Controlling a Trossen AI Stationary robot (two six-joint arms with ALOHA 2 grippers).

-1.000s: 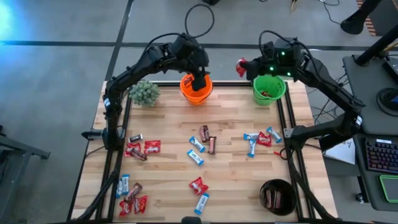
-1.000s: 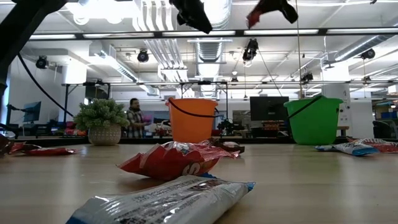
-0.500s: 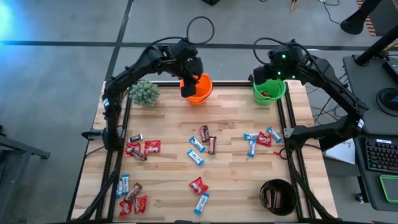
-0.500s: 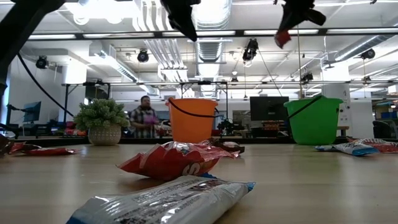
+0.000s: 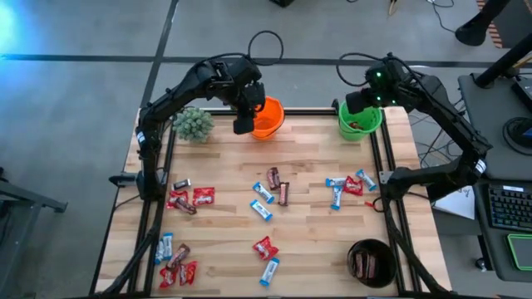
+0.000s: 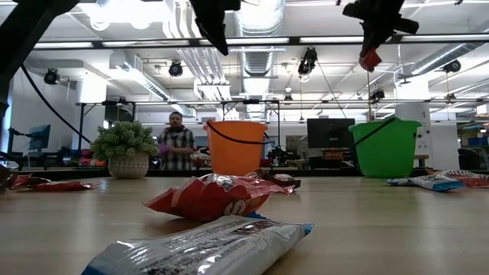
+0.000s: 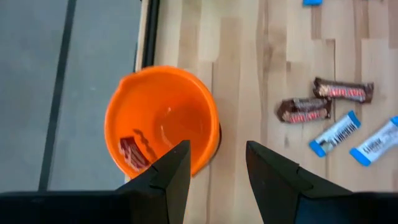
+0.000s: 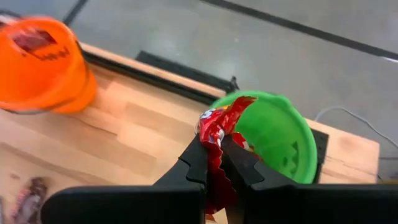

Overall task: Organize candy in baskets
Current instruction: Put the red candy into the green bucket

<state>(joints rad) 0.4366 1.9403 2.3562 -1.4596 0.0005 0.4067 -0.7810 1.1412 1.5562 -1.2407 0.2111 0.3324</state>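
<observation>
Open workshop w/ grey concrete floor [image 5: 75, 124], exposed ceiling ducts [image 6: 260, 23] and strip lights [image 6: 321, 40]. Person [image 6: 177, 141] standing beyond table; dark monitor [image 6: 330, 134] at back; keyboard [image 5: 507, 208] on side desk.

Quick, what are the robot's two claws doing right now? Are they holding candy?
Left gripper: open, holding nothing, above the orange basket.
Right gripper: shut on a red candy, above the green basket.

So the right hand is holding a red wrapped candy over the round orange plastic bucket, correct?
Not quite. In the right wrist view, the right hand holds the red wrapped candy by the round green plastic bucket, not over the orange one.
</observation>
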